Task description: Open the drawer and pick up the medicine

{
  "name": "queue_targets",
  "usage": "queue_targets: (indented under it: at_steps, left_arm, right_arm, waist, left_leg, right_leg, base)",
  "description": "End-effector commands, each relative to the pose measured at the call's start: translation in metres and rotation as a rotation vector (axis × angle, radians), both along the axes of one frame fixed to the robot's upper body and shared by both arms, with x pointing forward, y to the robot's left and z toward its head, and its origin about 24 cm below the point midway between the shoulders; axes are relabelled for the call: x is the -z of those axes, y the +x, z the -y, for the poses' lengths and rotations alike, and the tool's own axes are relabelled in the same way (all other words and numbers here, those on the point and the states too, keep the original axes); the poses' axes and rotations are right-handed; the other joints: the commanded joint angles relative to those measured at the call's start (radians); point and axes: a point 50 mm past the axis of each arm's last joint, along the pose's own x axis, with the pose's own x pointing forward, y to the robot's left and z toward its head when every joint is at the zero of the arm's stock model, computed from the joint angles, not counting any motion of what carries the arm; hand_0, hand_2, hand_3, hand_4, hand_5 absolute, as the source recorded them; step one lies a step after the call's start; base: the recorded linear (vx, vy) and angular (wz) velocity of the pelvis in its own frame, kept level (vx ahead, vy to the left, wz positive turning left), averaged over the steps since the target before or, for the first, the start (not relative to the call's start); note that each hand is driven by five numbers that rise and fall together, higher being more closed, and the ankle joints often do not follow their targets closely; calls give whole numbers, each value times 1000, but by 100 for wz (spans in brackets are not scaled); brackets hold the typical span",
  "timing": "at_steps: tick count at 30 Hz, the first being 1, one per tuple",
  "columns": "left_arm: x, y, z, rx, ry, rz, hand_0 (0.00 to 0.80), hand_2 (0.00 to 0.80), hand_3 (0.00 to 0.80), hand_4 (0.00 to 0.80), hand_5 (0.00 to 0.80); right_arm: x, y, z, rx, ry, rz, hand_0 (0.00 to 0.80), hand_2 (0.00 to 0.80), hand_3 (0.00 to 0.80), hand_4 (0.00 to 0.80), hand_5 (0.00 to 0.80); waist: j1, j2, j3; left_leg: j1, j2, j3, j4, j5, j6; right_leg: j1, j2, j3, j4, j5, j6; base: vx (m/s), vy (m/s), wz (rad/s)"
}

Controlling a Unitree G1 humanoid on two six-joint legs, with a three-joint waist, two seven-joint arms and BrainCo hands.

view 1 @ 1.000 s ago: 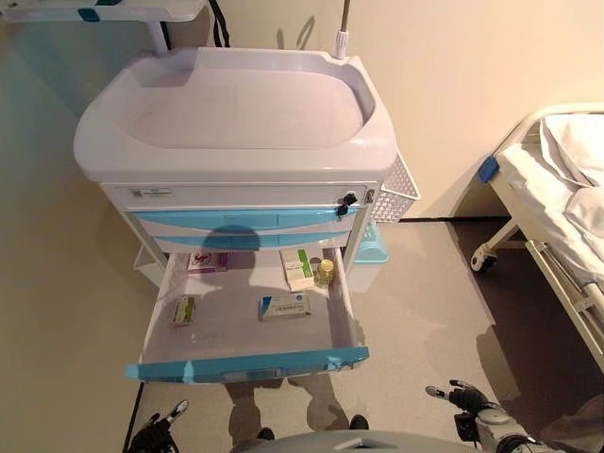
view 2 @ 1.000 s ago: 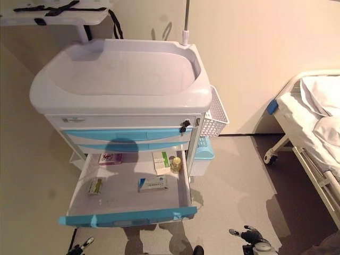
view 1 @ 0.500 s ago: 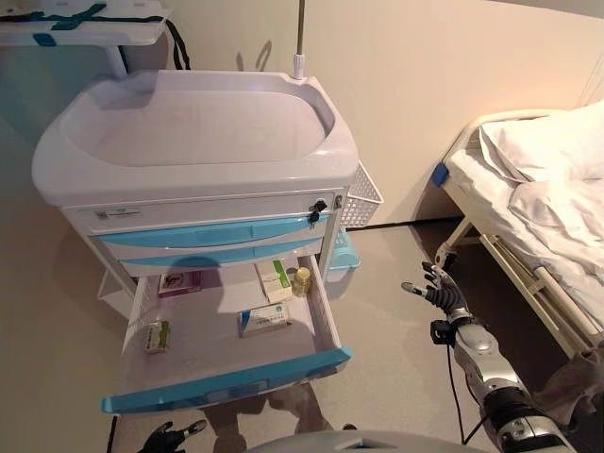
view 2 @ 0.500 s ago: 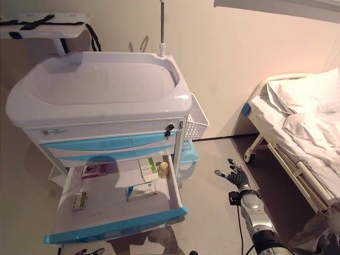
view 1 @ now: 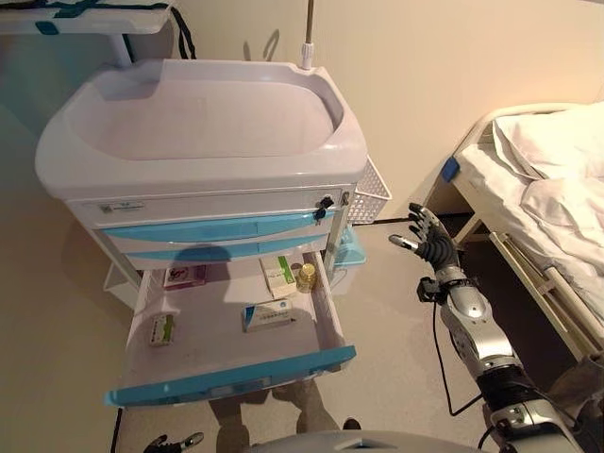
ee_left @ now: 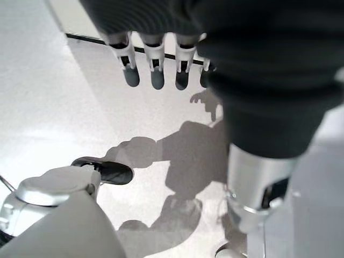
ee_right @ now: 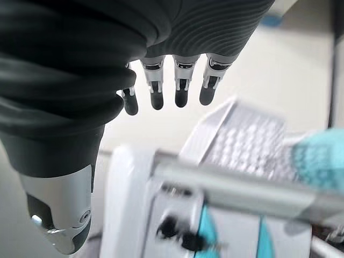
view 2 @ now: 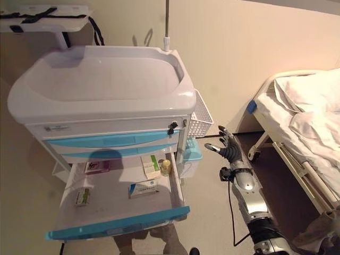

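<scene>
The cart's [view 1: 203,123] bottom drawer [view 1: 231,377] stands pulled out, blue front toward me. In it lie a white-and-blue medicine box [view 1: 269,315], a green-and-white box [view 1: 277,277], a small yellow bottle [view 1: 306,276], a pink packet [view 1: 184,276] and a little green box [view 1: 162,329]. My right hand [view 1: 429,245] is raised to the right of the cart at drawer-lock height, open, fingers [ee_right: 177,88] straight and holding nothing. My left hand [view 1: 173,442] hangs low at the bottom edge, its fingers [ee_left: 156,72] straight above the floor.
A white wire basket [view 1: 374,193] hangs on the cart's right side, a pale blue bin [view 1: 347,251] below it. A bed [view 1: 547,189] with white bedding stands at the right. A thin pole [view 1: 308,33] rises behind the cart, and a shelf [view 1: 85,21] juts out at the top left.
The camera has shifted. My right hand has risen from near the floor to beside the cart's right side. The drawer and its contents lie as before.
</scene>
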Motion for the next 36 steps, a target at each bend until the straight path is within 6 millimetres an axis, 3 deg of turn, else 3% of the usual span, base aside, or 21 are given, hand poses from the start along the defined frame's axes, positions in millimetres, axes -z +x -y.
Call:
queue_targets:
  at_steps: [1,6,8,10,20,27,36]
  left_arm:
    - [-5,10,-12,22,57,-6,0,0,0,0,0]
    - [-5,6,-14,23,62,-19,0,0,0,0,0]
    - [-5,6,-14,22,62,-19,0,0,0,0,0]
    - [-6,4,-16,22,71,-24,0,0,0,0,0]
    - [-8,3,-21,33,87,-29,0,0,0,0,0]
    - [-11,3,-26,53,102,-24,0,0,0,0,0]
    - [-18,7,-40,91,149,-26,0,0,0,0,0]
  right_arm:
    - [-39,3,-25,-138,82,188,0,0,0,0,0]
    - [-46,-5,-49,-295,106,214,0,0,0,0,0]
    - [-46,-5,-49,-296,107,214,0,0,0,0,0]
    - [-48,-9,-65,-383,94,214,0,0,0,0,0]
    - [-53,-15,-89,-539,37,223,0,0,0,0,0]
    - [-60,-11,-105,-619,-46,252,0,0,0,0,0]
    - [-80,8,-130,-667,-218,344,0,0,0,0,0]
  waist:
    - [15,-30,4]
    - [23,-36,15]
    - [22,-36,15]
    - [30,-41,23]
    - [41,-50,27]
    - [68,-73,57]
    - [120,-85,132]
  left_leg:
    - [-94,-47,-69,12,18,33]
    - [-98,-44,-78,14,21,30]
    - [-98,-44,-78,14,21,30]
    - [-101,-42,-85,13,25,28]
    - [-111,-35,-98,15,30,22]
    - [-129,-28,-118,15,41,16]
    - [-185,-28,-159,26,63,13]
  right_leg:
    - [24,-20,-33,62,-58,70]
    - [21,-18,-41,67,-62,67]
    - [21,-18,-42,67,-62,67]
    - [20,-16,-48,69,-64,66]
    - [18,-10,-59,68,-66,62]
    - [9,-2,-74,68,-66,58]
    - [-24,5,-96,73,-62,52]
  base:
    - [-2,-3,16]
    - [-6,-6,6]
    - [0,0,0]
    - [0,0,0]
    - [-7,-9,6]
    - [-18,-31,10]
    - [-50,-32,12]
